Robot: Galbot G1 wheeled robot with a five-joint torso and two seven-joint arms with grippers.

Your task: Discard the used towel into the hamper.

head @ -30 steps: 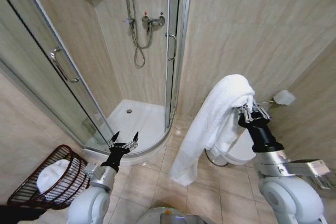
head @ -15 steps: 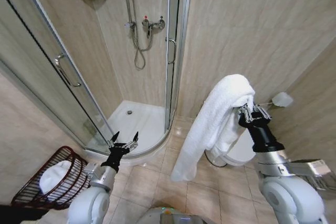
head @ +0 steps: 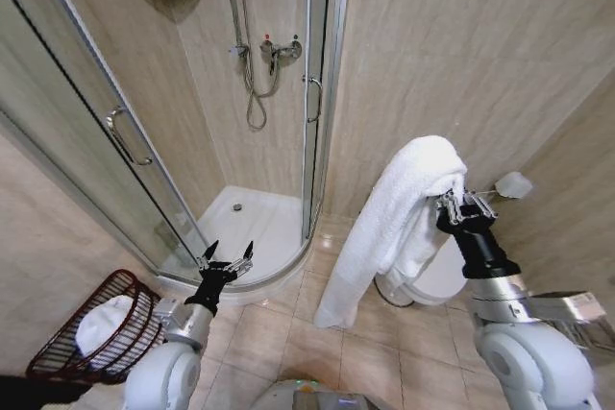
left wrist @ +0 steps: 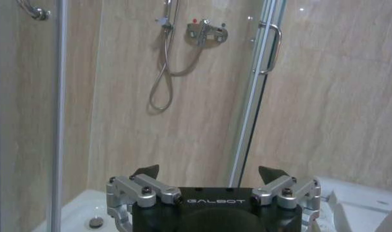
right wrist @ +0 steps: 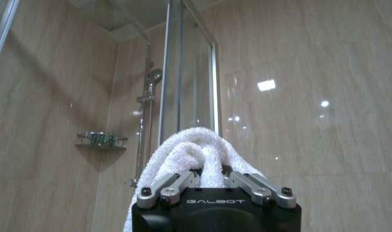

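A long white towel (head: 389, 228) hangs from my right gripper (head: 459, 206), which is shut on its top fold and held up at the right; the right wrist view shows the towel (right wrist: 194, 150) bunched between the closed fingers. The reddish-brown wire hamper (head: 53, 357) stands on the floor at the lower left, with a white cloth (head: 104, 322) lying inside it. My left gripper (head: 229, 257) is raised low at the left, to the right of the hamper, open and holding nothing; in the left wrist view its fingertips (left wrist: 146, 170) stand wide apart.
A glass shower enclosure (head: 240, 103) with a white tray (head: 245, 223) fills the middle. A white toilet (head: 432, 276) sits behind the hanging towel at the right. Beige floor tiles (head: 288, 333) stretch between the hamper and the toilet.
The whole picture has shifted slightly, so the camera moved; the hamper now sits a little lower and more to the right in view. Both arms hold the same pose, the towel still gripped.
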